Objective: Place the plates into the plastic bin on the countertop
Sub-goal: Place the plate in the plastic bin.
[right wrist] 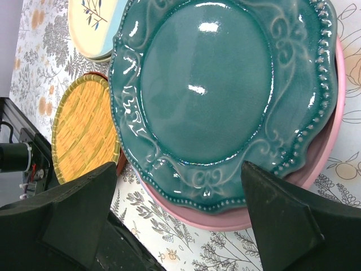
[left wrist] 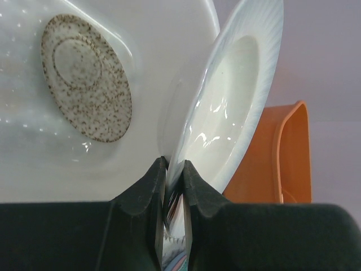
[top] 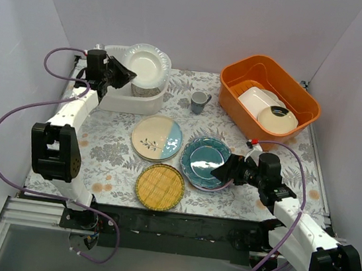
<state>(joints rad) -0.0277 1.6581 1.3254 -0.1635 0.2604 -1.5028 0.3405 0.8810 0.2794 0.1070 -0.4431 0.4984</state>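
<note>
The left end effector (left wrist: 174,169) pinches the rim of the light blue plate (left wrist: 231,101) and holds it tilted on edge over the plastic bin (left wrist: 39,164), probably so that it slides in beside the speckled plate (left wrist: 84,76) lying inside. The right end effector (top: 224,171) is spread wide at the edge of the teal plate (right wrist: 208,96), which lies on the pink plate (right wrist: 330,147) on the desk (top: 110,143), apparently to take its rim.
</note>
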